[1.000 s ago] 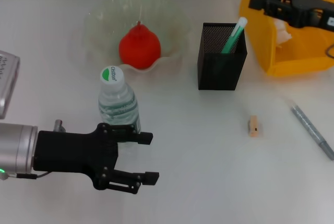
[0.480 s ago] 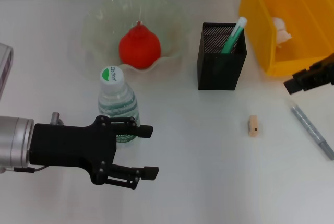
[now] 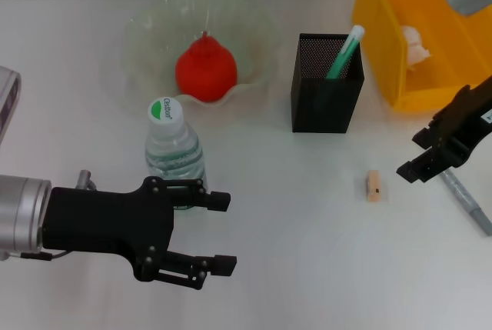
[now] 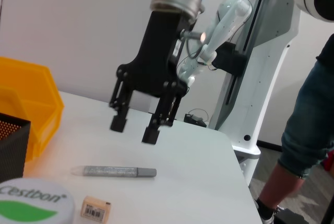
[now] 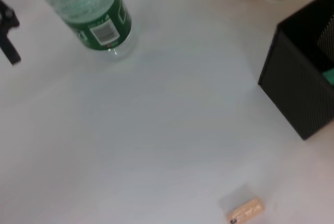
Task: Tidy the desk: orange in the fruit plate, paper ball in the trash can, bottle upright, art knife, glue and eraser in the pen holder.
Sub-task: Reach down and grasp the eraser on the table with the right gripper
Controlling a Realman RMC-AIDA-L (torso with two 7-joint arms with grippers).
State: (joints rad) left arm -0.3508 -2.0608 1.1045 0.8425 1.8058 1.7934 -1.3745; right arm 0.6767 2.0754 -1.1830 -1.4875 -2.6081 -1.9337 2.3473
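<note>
Two arms: both in the head view, one at each side of the desk (image 3: 292,268).
Left gripper (image 3: 223,231): low over the near left desk, jaws spread and holding nothing, just in front of the bottle.
Bottle (image 3: 174,155): upright, white-and-green cap on top, standing between the left gripper and the fruit plate.
Fruit plate (image 3: 146,18): at the far left-centre; the orange (image 3: 204,67) lies inside it.
Pen holder (image 3: 326,93): right of the plate; a green-and-white stick (image 3: 344,51) leans out of it.
Eraser (image 3: 373,185): loose on the desk, in front of the holder, apart from everything.
Right gripper (image 3: 424,155): just right of the eraser, jaws spread, empty.
Grey pen (image 3: 470,201): flat on the desk, partly under the right gripper.
Trash can (image 3: 380,38): far right; the paper ball (image 3: 416,47) sits inside.
</note>
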